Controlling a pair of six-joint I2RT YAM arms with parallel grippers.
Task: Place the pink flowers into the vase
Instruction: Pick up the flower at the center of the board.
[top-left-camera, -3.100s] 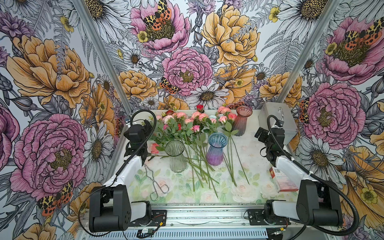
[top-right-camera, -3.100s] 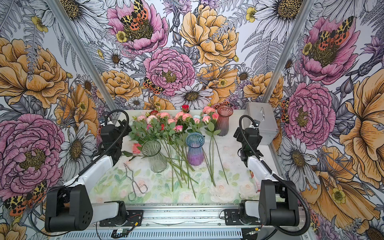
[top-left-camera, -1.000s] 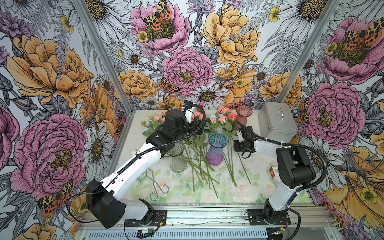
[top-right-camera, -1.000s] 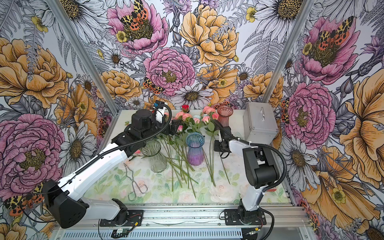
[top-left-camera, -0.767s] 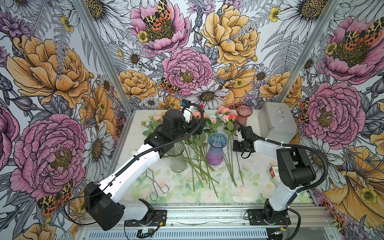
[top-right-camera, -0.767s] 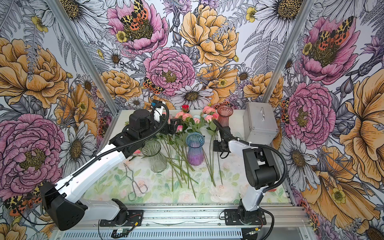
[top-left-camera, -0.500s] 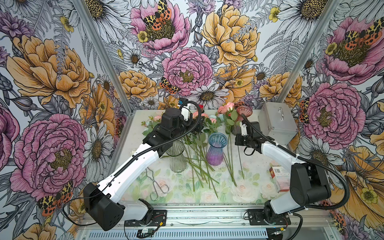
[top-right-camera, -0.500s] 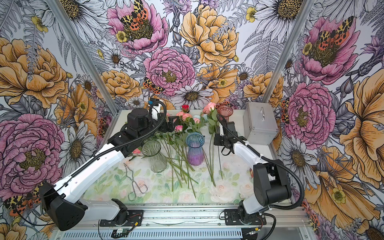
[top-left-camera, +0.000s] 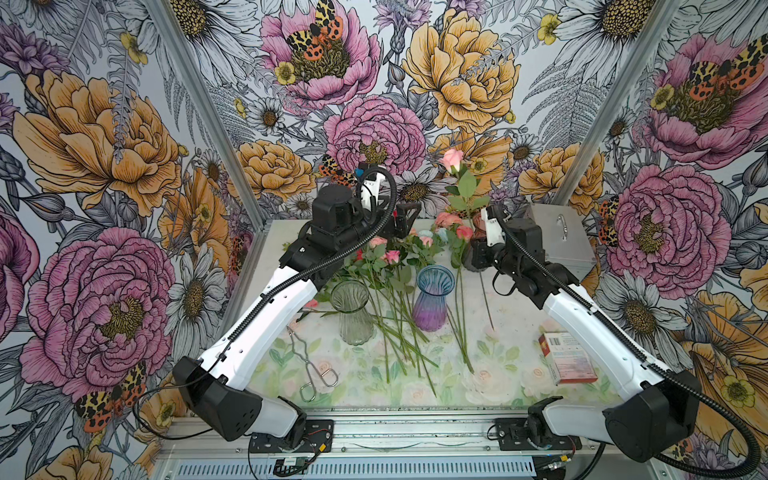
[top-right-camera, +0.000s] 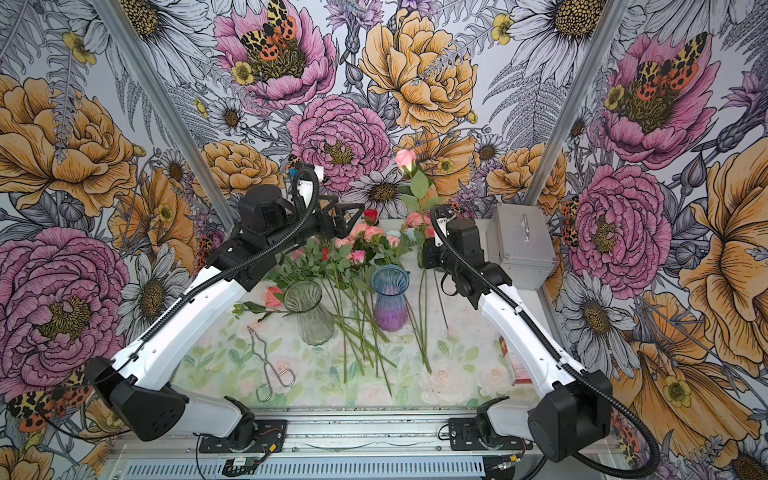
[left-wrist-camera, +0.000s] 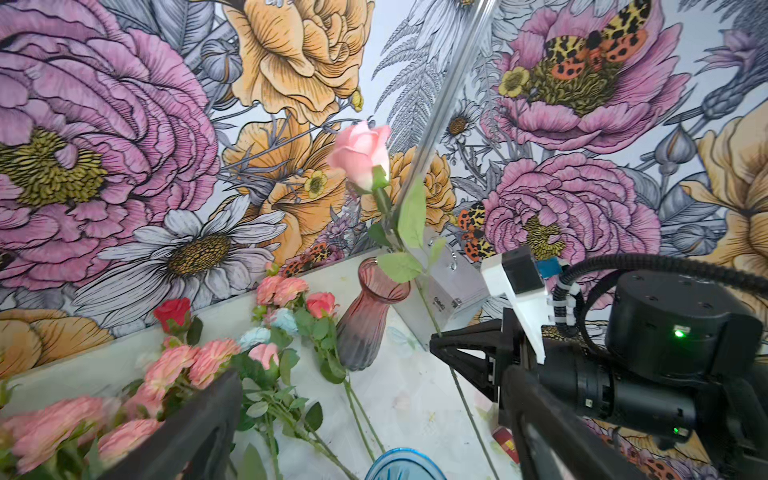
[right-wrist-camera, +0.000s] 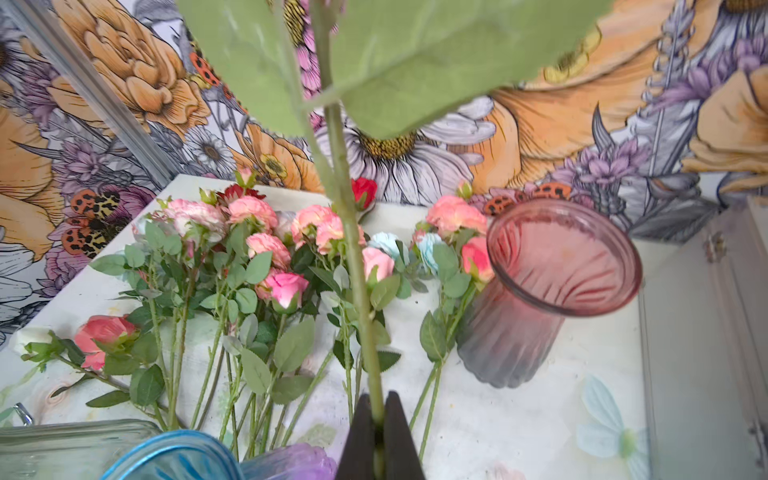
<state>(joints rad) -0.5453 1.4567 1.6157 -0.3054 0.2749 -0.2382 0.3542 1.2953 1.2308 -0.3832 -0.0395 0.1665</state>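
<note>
My right gripper (right-wrist-camera: 378, 419) is shut on the green stem (right-wrist-camera: 353, 249) of one pink rose (top-left-camera: 453, 158), holding it upright above the table's back, next to the dusky pink vase (right-wrist-camera: 552, 282). The stem's lower end hangs below the jaws. More pink flowers (top-left-camera: 386, 255) lie in a heap across the back of the table. A clear glass vase (top-left-camera: 353, 311) and a blue-purple vase (top-left-camera: 432, 299) stand mid-table. My left gripper (top-left-camera: 405, 216) hovers open over the heap with nothing between its fingers; it is also in the other top view (top-right-camera: 345, 216).
Red roses (top-right-camera: 370, 216) and pale blue blooms (right-wrist-camera: 386, 245) lie mixed into the heap. Metal tongs (top-left-camera: 311, 365) lie at the front left. A silver case (top-left-camera: 561, 232) stands at the back right, and a small red and white box (top-left-camera: 567, 357) at the right edge.
My right gripper has closed on a pink rose and lifted it from the table until it stands upright. The left arm has reached forward and up over the heap and stayed open.
</note>
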